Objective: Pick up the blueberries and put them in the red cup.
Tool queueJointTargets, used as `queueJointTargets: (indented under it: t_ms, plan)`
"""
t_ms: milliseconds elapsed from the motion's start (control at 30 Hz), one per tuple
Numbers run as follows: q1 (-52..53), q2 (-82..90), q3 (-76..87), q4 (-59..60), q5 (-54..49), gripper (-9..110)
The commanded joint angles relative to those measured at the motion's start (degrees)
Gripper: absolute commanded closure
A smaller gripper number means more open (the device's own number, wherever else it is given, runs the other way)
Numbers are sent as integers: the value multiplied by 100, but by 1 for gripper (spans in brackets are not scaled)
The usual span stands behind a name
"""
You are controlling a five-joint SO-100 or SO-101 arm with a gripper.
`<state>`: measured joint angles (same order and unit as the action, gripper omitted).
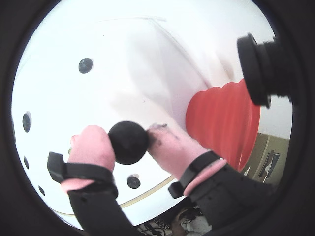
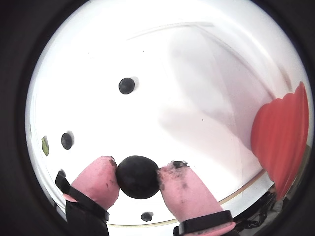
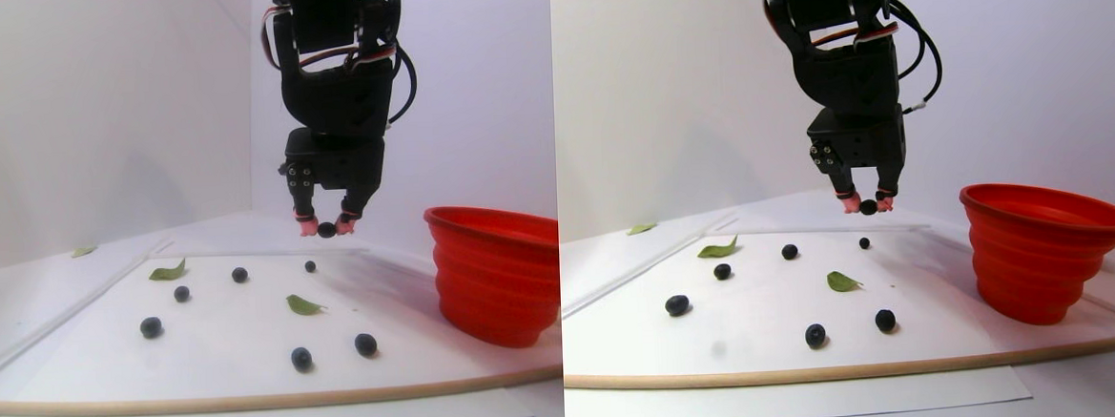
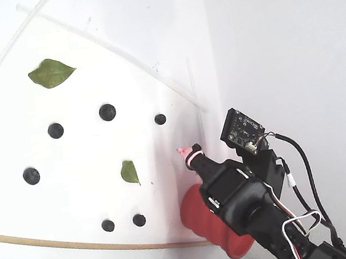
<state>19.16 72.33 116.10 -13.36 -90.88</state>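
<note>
The white surface [image 3: 239, 372] is big and flat, so the little round things have room to lie apart. The red cup [image 3: 493, 278] stands on it at the right in the stereo pair view, open side up, ready to catch what is dropped in. The black arm [image 3: 333, 73] hangs straight down from above, a bit left of the cup and farther back, with its tip pointing at the surface. It is lifted well clear of the surface, I think so the berry can go over the cup's rim. The tool [image 3: 327, 228] has its two pink fingers [image 2: 101, 182] squeezed on one blueberry [image 2: 138, 177], one on each side. Six more blueberries [image 3: 151, 327] lie loose on the surface, with green leaves [image 3: 303, 304] among them.
</note>
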Motion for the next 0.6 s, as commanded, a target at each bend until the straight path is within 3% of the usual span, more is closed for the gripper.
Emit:
queueJointTargets:
  t_ms: [0, 567]
  plan:
    - [220, 888, -9, 97, -70, 87]
    - [589, 1512, 53, 659, -343, 87]
